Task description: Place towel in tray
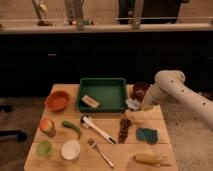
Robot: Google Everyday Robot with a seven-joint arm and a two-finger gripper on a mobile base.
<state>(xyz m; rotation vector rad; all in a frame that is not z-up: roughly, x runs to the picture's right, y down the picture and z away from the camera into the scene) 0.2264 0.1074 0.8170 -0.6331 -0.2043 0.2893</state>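
The grey-blue towel [132, 104] sits just outside the right rim of the dark green tray [103, 80], near the tray's front right corner. Whether it rests on the table or hangs from the gripper I cannot tell. My gripper [142, 105] is at the end of the white arm that reaches in from the right. It is right at the towel's right side, low over the table. A tan flat block [90, 101] lies inside the tray at its front left.
A dark maroon bowl [140, 90] stands behind the gripper and an orange bowl [57, 100] left of the tray. In front lie a green sponge pad [147, 135], a brown cluster [124, 130], a white-handled tool [98, 129], a fork [100, 152], a green pepper [71, 128] and cups.
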